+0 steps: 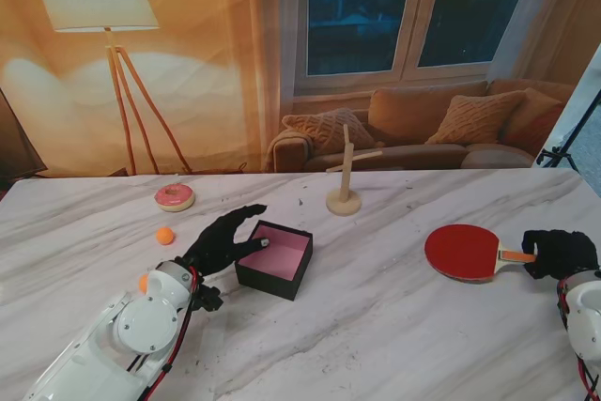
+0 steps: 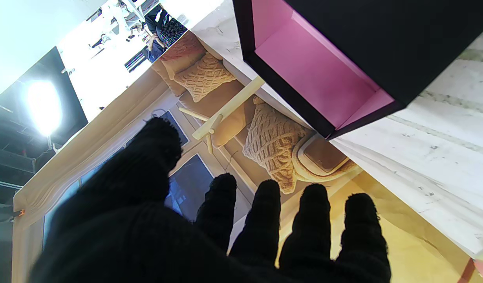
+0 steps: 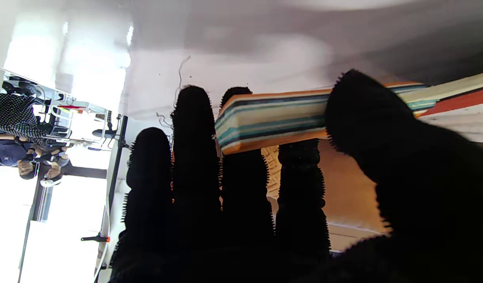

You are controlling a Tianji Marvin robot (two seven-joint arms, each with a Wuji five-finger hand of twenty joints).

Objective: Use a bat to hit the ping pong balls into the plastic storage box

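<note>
Black knit covers both my hands. My left hand reaches forward over the white marble counter, palm down and fingers spread apart, holding nothing; its fingertips sit at the near-left rim of the black square storage box with a pink lining, and I cannot tell whether they touch it. The left wrist view shows the box's open pink inside just beyond those fingers. My right hand rests at the right edge of the counter, curled around the striped wooden handle of the red-faced ping pong bat. In the right wrist view the handle crosses between thumb and fingers, so the hand is closing on it. The bat's blade lies flat on the counter, pointing left toward the box but well apart from it.

Counting outward: one box, one bat, two orange ping pong balls. One ball lies on the counter to the left of my left hand, near it but apart. The second ball is nearer to me, partly hidden beside my left wrist. Both balls are on the far side of the box from the bat, well apart from my right hand.

Farther from me lie one pink-iced doughnut, beyond the first ball, and one pale wooden stand with an upright post, beyond the box.
</note>
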